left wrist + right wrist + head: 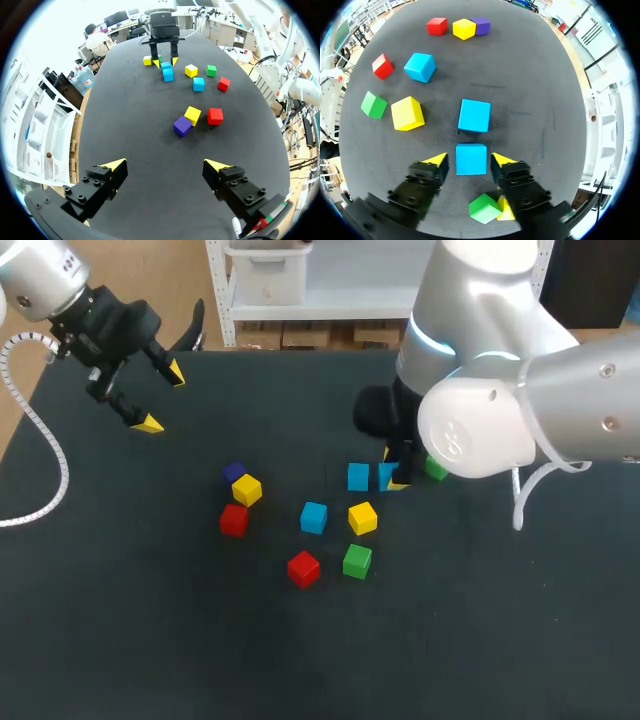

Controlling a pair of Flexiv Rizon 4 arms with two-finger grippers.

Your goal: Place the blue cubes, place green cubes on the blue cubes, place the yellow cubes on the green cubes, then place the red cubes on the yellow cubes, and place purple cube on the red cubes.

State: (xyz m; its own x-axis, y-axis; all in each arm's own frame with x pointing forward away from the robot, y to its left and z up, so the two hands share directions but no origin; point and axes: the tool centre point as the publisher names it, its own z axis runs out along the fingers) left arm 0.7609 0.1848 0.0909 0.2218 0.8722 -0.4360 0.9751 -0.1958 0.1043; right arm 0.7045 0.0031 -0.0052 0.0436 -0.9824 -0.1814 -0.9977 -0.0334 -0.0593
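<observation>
Take the matte black tabletop [120, 640] as a clock face in the head view, with 12 at the far edge.

The right gripper [470, 161] is down at the surface toward 2 o'clock from the middle. Its yellow-tipped fingers are apart and straddle a small solid blue cube [471, 159]. A thin gap shows on each side, so nothing is clamped. A second blue cube [474, 115] lies just beside that one at its 9 o'clock. At the straddled cube's 3 o'clock, under the right wrist, sits a small green cube [436, 468]. A small yellow cube [506, 210] lies close against it.

Near the middle of the table rests a third blue cube [313, 517]. A second yellow cube [362, 518] is at its 3 o'clock, a second green cube [357, 561] at its 5 o'clock and a small red cube [303, 568] at its 6 o'clock. These four are near one another but apart.

Toward 9 o'clock from the middle is a small purple cube [234, 473]. A third yellow cube [247, 490] touches it at its 4 o'clock. A second red cube [234, 520] lies just beside that yellow one at its 7 o'clock.

Every cube in view rests on the tabletop itself.

The left gripper [163, 398] hangs above the table toward 10 o'clock, well apart from the cubes. Its fingers are spread wide with only bare tabletop between them.
</observation>
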